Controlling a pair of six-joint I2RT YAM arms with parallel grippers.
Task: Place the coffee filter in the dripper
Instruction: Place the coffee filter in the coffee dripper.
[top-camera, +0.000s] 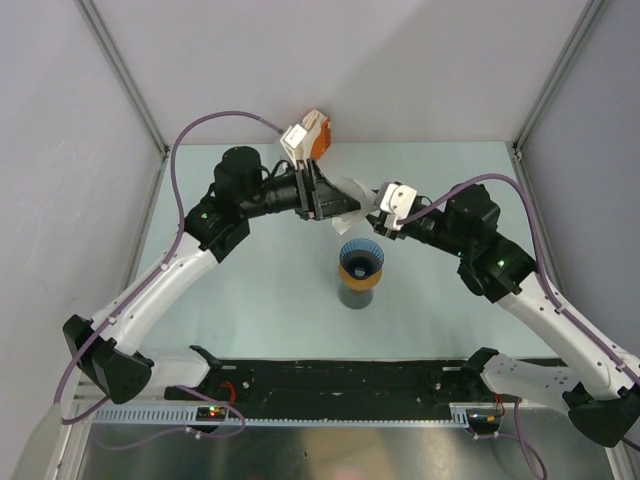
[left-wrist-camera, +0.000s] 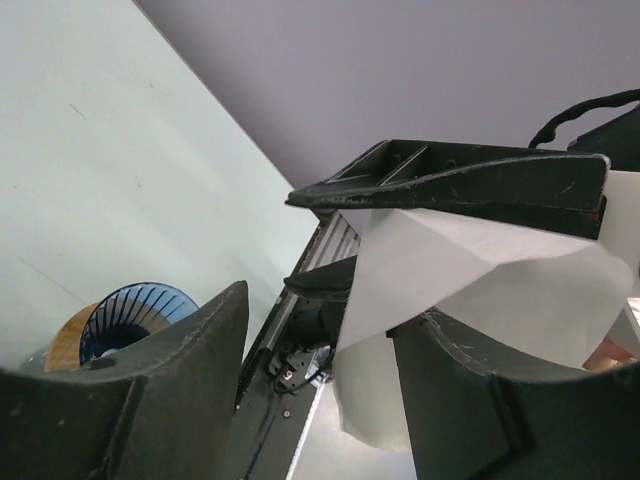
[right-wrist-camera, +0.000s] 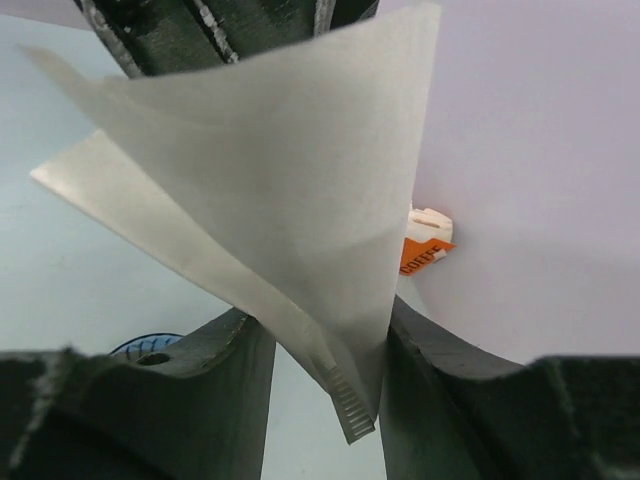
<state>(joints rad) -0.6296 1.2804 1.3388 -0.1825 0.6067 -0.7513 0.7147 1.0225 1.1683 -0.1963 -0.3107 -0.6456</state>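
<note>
The white paper coffee filter (top-camera: 353, 190) hangs in the air between my two grippers, above and behind the dripper. In the right wrist view the filter (right-wrist-camera: 280, 170) fills the gap of my right gripper (right-wrist-camera: 325, 330), its seamed tip close by the right finger. In the left wrist view the filter (left-wrist-camera: 450, 265) lies against the right finger only, and my left gripper (left-wrist-camera: 325, 310) stands open with a wide gap. The blue ribbed dripper (top-camera: 360, 254) sits mouth up on an orange ring (top-camera: 358, 277) atop a dark grey cup (top-camera: 354, 297). It also shows in the left wrist view (left-wrist-camera: 135, 310).
An orange and white coffee filter box (top-camera: 313, 135) stands at the back wall and also shows in the right wrist view (right-wrist-camera: 425, 245). My left gripper (top-camera: 335, 203) and right gripper (top-camera: 375, 213) nearly meet tip to tip. Grey walls close the sides and back.
</note>
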